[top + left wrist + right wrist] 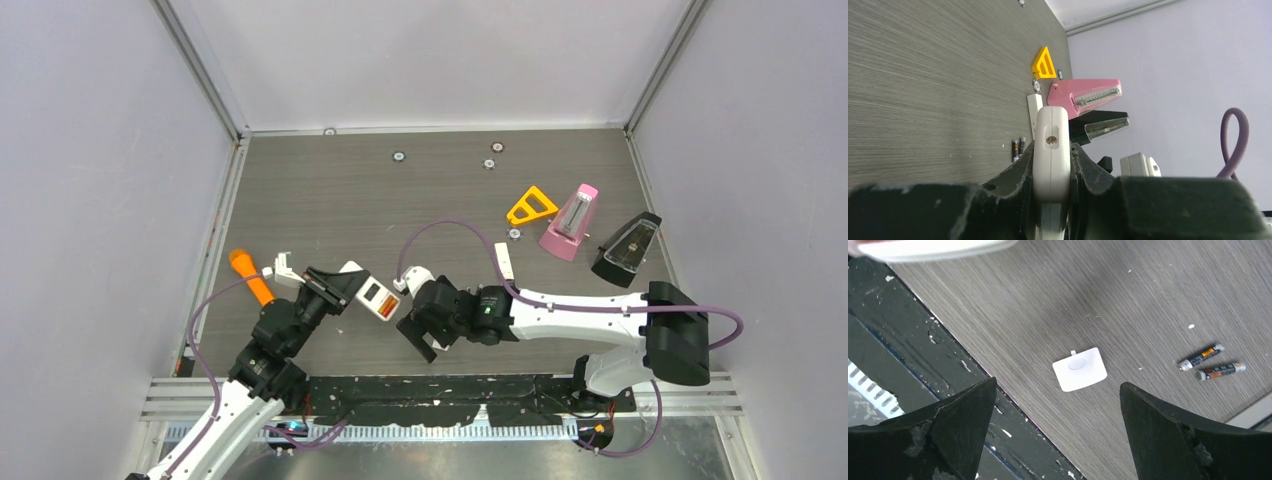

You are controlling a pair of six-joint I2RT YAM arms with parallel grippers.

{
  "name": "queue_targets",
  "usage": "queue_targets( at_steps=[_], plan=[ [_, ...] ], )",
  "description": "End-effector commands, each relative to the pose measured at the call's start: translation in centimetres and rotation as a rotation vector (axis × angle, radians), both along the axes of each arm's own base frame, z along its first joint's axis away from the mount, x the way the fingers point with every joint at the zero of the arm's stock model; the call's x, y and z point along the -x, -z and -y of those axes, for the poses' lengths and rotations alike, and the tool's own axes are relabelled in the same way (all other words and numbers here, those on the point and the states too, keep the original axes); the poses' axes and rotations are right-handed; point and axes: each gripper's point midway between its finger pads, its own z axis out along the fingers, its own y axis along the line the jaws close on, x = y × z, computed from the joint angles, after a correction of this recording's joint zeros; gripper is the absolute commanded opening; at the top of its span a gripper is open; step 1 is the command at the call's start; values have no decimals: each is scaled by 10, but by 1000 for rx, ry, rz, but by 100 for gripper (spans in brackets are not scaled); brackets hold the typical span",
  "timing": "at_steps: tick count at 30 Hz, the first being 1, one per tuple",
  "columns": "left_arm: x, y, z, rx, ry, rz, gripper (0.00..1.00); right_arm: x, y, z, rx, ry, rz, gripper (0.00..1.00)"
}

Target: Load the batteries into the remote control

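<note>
My left gripper is shut on the white remote control, held up off the table; its open back shows an orange-red patch. In the left wrist view the remote control stands edge-on, clamped between the fingers. Two dark batteries with orange bands lie side by side on the table, also seen as a pair of batteries past the left finger. My right gripper hangs open above a small white battery cover, holding nothing.
An orange cone-ended stick lies left of the left gripper. At the back right stand a yellow triangle, a pink metronome and a black metronome. A white strip lies nearby. A black strip borders the table's near edge.
</note>
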Motion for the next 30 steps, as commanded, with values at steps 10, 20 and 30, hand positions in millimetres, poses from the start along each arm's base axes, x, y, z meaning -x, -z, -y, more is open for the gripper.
queue_targets(
  at_steps=[10,20,30],
  plan=[
    [-4,0,-14,-64,-75,2,0,4,36,-28,-14,-276,28,98],
    [-8,3,-24,-115,-122,-10,0,3,1,-28,-124,-296,90,96],
    [-7,-1,-33,-154,-154,-6,0,3,35,1,-11,-270,16,96]
  ],
)
